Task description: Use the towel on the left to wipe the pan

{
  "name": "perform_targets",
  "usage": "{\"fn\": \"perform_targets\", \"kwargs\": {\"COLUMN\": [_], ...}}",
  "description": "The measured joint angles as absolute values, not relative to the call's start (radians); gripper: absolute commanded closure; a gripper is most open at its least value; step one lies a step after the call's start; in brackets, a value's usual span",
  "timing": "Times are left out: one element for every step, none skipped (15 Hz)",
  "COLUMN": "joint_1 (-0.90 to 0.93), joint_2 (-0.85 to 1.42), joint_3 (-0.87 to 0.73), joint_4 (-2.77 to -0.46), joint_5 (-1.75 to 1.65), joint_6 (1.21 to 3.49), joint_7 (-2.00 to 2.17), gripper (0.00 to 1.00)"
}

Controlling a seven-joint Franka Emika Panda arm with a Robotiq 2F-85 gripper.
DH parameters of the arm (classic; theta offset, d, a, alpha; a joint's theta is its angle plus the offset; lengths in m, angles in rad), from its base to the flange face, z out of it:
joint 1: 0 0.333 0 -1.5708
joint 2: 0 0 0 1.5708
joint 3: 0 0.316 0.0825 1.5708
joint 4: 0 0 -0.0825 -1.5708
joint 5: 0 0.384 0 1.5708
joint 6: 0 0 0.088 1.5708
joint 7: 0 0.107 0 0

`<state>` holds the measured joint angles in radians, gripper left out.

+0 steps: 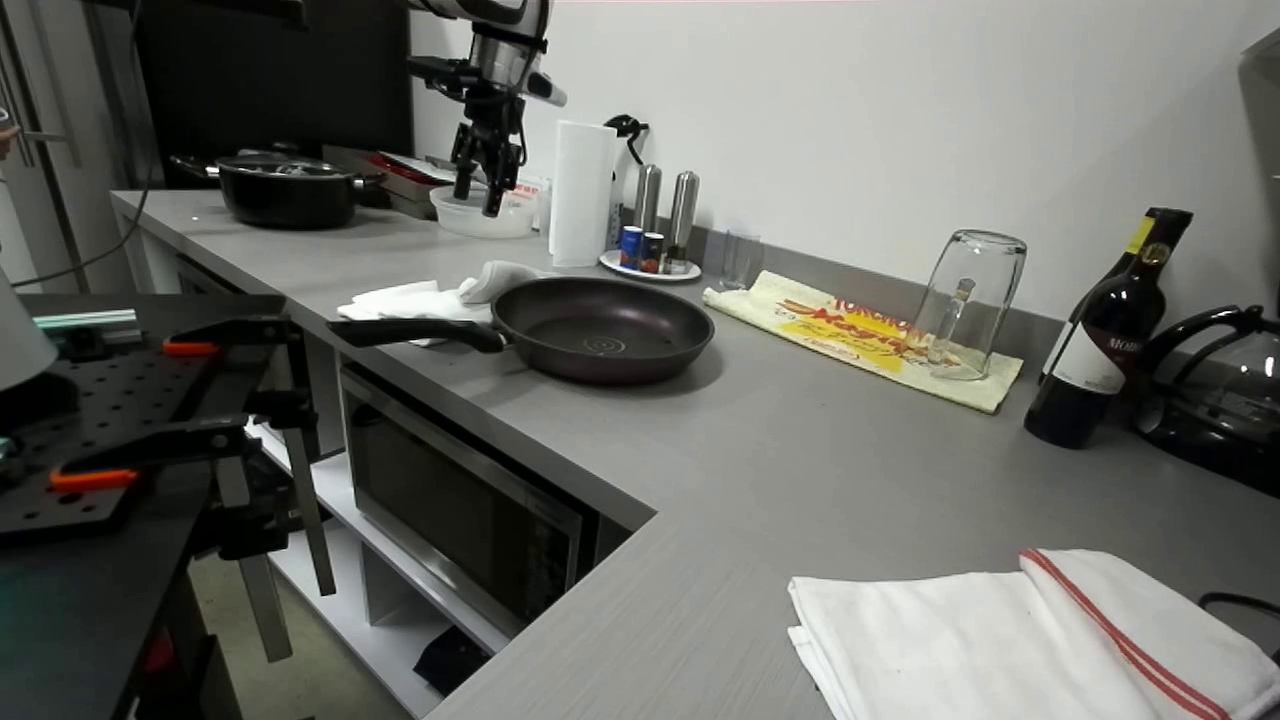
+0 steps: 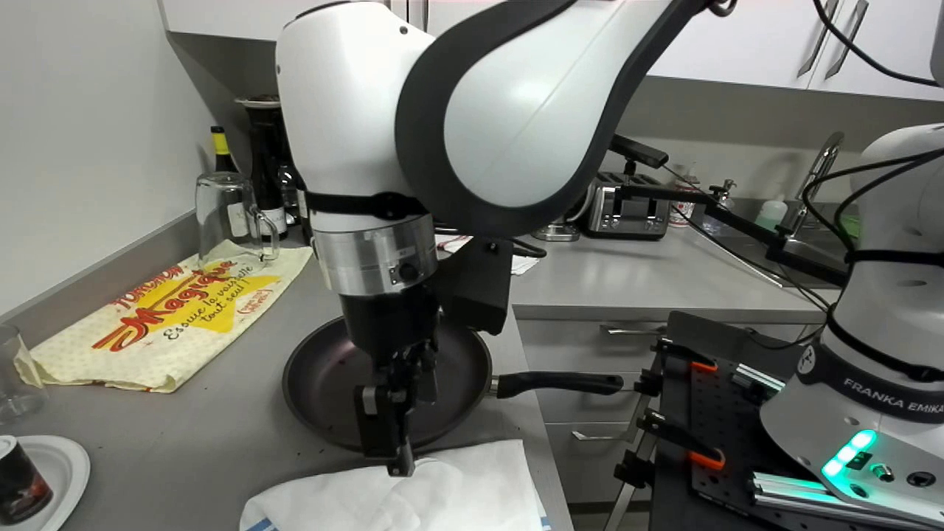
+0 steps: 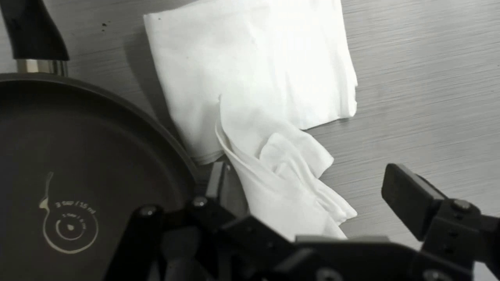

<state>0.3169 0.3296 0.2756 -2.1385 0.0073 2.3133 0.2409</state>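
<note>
The white towel (image 1: 400,302) lies on the counter beside the pan, with one end folded up and bunched. An exterior view shows blue stripes at the edge of the towel (image 2: 472,490). In the wrist view the towel (image 3: 250,58) is flat at the top and crumpled lower down. The dark pan (image 1: 605,335) lies flat on the counter and also shows in an exterior view (image 2: 324,394) and at the left of the wrist view (image 3: 117,156). My gripper (image 1: 479,198) hangs above the counter. In the wrist view its fingers (image 3: 306,181) are wide apart, with the bunched towel below between them, ungripped.
A yellow printed cloth (image 1: 830,325) with an upturned glass pitcher (image 1: 975,300) lies by the wall. A plate (image 2: 70,472) with shakers, a paper towel roll (image 1: 582,195) and a black pot (image 1: 285,190) stand on the counter. A red-striped towel (image 1: 960,640) lies farther off.
</note>
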Motion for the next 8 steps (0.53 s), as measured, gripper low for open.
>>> {"fn": "perform_targets", "kwargs": {"joint_1": [0.323, 0.326, 0.329, 0.333, 0.338, 0.344, 0.352, 0.361], "joint_2": [0.346, 0.360, 0.373, 0.384, 0.394, 0.403, 0.411, 0.418], "joint_3": [0.276, 0.276, 0.274, 0.271, 0.267, 0.262, 0.255, 0.246], "joint_4": [-2.125, -2.114, -2.107, -2.104, -2.103, -2.104, -2.106, -2.109], "joint_5": [0.014, 0.017, 0.018, 0.016, 0.011, 0.004, -0.010, -0.026], "joint_6": [2.317, 2.325, 2.343, 2.368, 2.396, 2.423, 2.452, 2.480], "joint_7": [0.241, 0.241, 0.241, 0.242, 0.244, 0.249, 0.255, 0.260], "gripper": [0.00, 0.00, 0.00, 0.00, 0.00, 0.00, 0.00, 0.00]}}
